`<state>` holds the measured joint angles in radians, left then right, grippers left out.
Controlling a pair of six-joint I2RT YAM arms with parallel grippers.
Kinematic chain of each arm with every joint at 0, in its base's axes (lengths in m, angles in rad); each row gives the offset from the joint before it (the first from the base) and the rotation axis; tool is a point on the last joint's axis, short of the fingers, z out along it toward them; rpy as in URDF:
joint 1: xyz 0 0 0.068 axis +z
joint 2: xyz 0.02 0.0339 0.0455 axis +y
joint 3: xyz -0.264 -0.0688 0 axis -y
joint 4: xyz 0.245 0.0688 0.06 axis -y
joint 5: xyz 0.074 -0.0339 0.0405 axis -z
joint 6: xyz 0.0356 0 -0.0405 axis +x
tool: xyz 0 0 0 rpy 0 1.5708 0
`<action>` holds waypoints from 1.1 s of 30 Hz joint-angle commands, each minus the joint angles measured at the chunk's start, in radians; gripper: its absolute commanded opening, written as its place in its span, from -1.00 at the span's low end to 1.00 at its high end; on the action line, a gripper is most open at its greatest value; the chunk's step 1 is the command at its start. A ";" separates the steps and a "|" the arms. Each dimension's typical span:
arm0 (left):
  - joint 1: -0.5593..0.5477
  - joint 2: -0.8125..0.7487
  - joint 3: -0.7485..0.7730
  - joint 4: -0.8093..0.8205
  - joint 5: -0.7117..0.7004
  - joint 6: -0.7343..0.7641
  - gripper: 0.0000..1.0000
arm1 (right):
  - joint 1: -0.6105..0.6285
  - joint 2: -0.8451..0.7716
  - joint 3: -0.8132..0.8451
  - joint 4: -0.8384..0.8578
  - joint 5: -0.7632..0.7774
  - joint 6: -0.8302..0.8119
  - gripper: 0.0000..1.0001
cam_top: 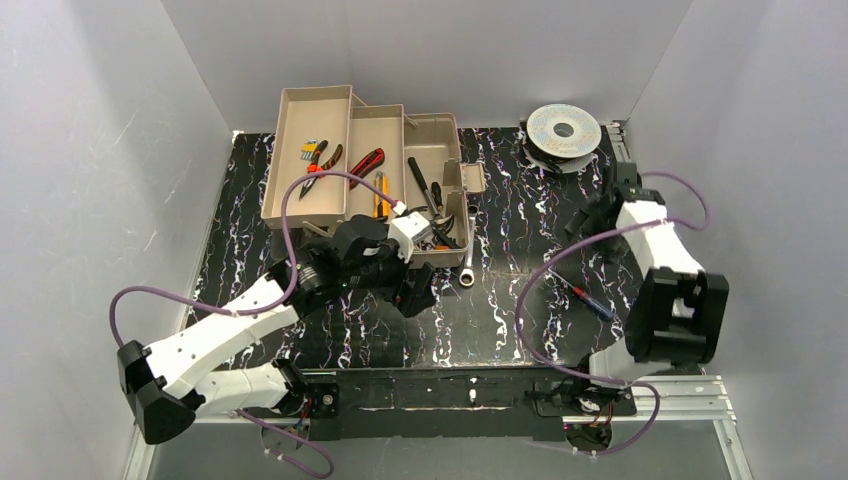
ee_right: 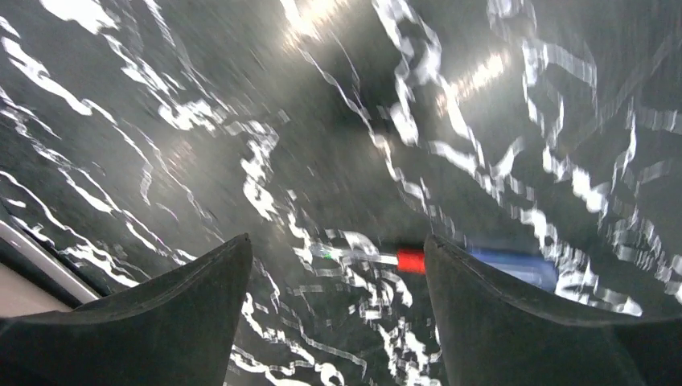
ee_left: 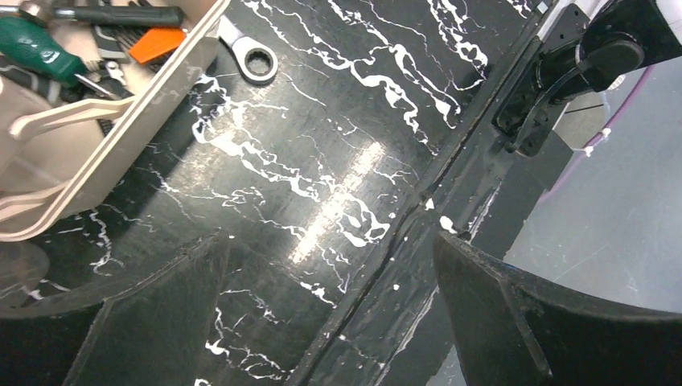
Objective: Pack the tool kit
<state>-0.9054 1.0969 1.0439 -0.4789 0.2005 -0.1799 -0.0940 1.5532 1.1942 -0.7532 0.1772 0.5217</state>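
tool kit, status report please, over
Left gripper open, empty, by the toolbox. Right gripper open above the screwdriver lying on the table. Toolbox open, partly packed; wrench outside beside it. Nothing blocking.

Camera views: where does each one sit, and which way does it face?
Top external: above and behind the bases, looking down on the black marbled table; left arm and right arm show.
Left wrist: raised over the table, facing the large beige plastic toolbox and a silver ring wrench; open left gripper shows.
Right wrist: blurred, near the table, facing a blue-handled screwdriver; open right gripper shows.
Shared: top and left wrist both show toolbox and wrench.
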 commanded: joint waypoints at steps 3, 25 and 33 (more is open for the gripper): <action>-0.002 -0.125 -0.057 -0.012 -0.058 0.053 0.97 | 0.008 -0.403 -0.314 -0.041 0.035 0.611 0.73; -0.001 -0.226 -0.093 -0.084 -0.230 0.072 0.96 | -0.228 -0.525 -0.604 -0.093 -0.057 1.125 0.65; -0.001 -0.220 -0.092 -0.088 -0.237 0.072 0.96 | -0.248 -0.451 -0.651 -0.014 -0.052 1.166 0.38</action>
<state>-0.9054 0.8875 0.9550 -0.5514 -0.0124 -0.1219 -0.3336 1.0904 0.5663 -0.8284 0.1322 1.6428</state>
